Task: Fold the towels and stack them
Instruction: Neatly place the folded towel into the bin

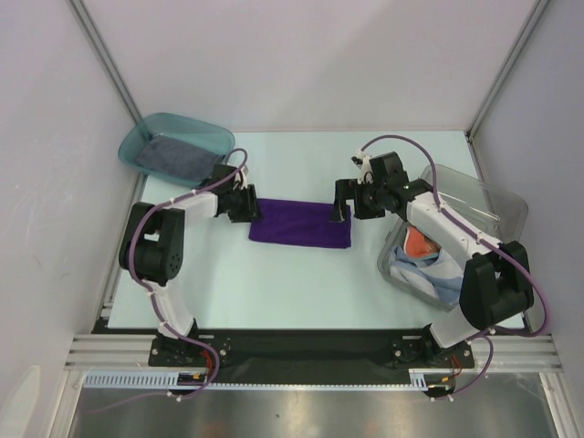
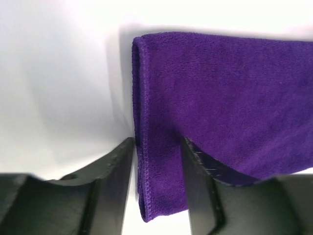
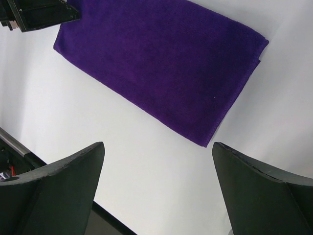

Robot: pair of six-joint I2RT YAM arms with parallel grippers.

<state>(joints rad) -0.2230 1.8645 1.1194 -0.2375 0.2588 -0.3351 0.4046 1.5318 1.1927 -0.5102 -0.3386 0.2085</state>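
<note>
Purple towel (image 1: 301, 224): where did it lie, and why there?

— Flat in the middle of the table (image 1: 292, 292), well away from every edge, folded into a long band running left to right. I'd judge the spot suited both arms, since each could reach one short end.

— And the left gripper (image 2: 157, 142)?

— It was at the band's left end, fingers about half apart. One finger stood over bare table just beside the stitched hem, the other over the cloth. The cloth between them lay flat and unbunched, so I read it as set to nip the end, not pinching.

— The right gripper (image 3: 156, 147)?

— Its fingers were spread wide and held nothing. It hovered by the towel's right end, probably lined up for that end so the band could be folded across.

— What was the cloth like?

— Soft, short-napped and limp, a deep purple. Doubled layers showed at the left end, with a neat stitched hem and a rounded fold.

— The others?

— A dark grey towel (image 1: 175, 155) lay folded in the teal tray (image 1: 151, 137) at the far left corner, likely where the stack belonged. The clear bin (image 1: 497, 205) at the right edge held crumpled towels (image 1: 429, 265), light blue and orange-red, not yet folded.
</note>
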